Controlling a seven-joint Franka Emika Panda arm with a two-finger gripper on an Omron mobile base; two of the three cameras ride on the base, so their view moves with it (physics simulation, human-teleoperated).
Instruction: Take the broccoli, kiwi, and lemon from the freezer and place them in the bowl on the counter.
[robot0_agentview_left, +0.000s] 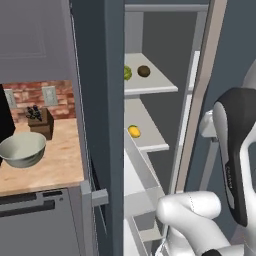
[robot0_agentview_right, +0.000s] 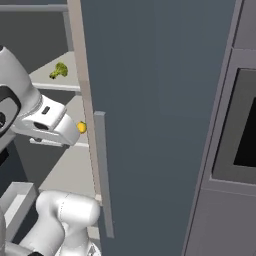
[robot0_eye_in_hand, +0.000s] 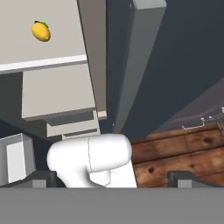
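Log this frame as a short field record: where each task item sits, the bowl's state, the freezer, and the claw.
freezer: door open, white shelves exposed
broccoli: upper shelf, left part
kiwi: upper shelf, beside the broccoli
lemon: next shelf down, alone
bowl: on the counter, nothing seen inside
claw: open, holding nothing, apart from all three items
progress: no item moved yet

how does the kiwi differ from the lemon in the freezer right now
The kiwi is dark brown; the lemon is bright yellow. The kiwi lies on the upper white shelf near the broccoli; the lemon lies alone on the shelf below. Both are small, rounded fruits, still in the freezer, untouched.
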